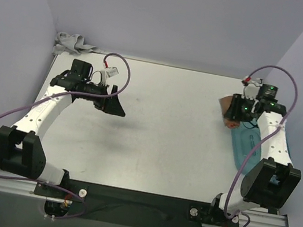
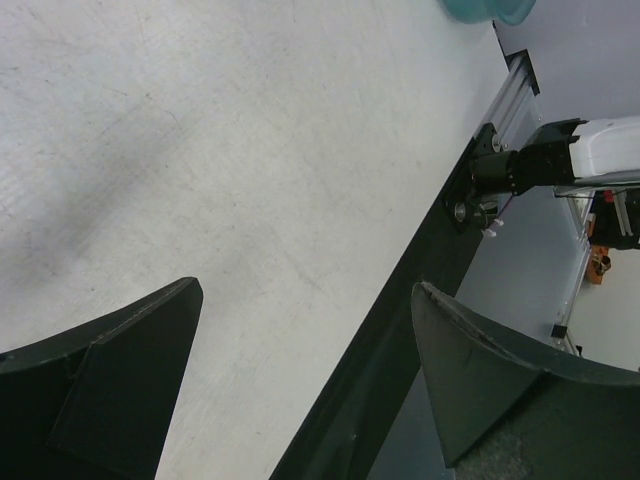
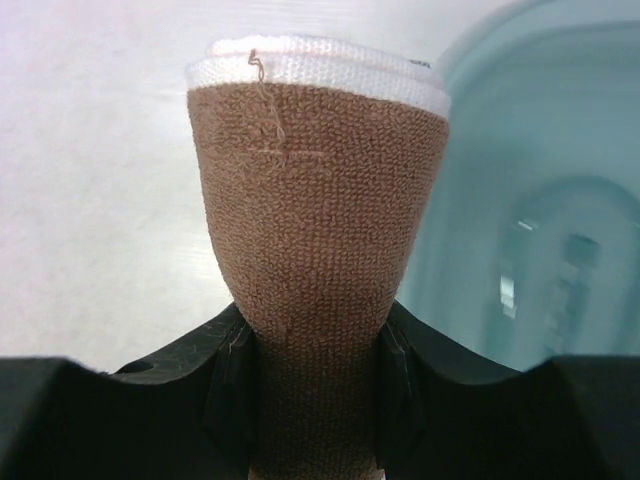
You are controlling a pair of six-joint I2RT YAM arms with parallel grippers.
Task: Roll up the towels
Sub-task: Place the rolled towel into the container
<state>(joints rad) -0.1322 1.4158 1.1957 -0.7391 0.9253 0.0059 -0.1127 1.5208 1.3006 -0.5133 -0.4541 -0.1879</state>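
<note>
The rust-brown towel [image 3: 315, 230] is a roll with a white hem at its far end. My right gripper [image 3: 310, 350] is shut on it, its jaws pinching the roll at its near end. From above, this towel [image 1: 224, 105] shows at the right gripper [image 1: 235, 113], beside the far end of the teal tray. The light grey towel [image 1: 73, 44] lies crumpled in the table's back left corner. My left gripper [image 1: 117, 101] hangs over the left half of the table, to the right of that towel. In its wrist view the left gripper [image 2: 305, 290] is open and holds nothing.
A translucent teal tray [image 1: 246, 143] lies along the table's right side, under the right arm, and fills the right of the right wrist view [image 3: 540, 200]. The table's near edge and the right arm's base [image 2: 515, 168] show in the left wrist view.
</note>
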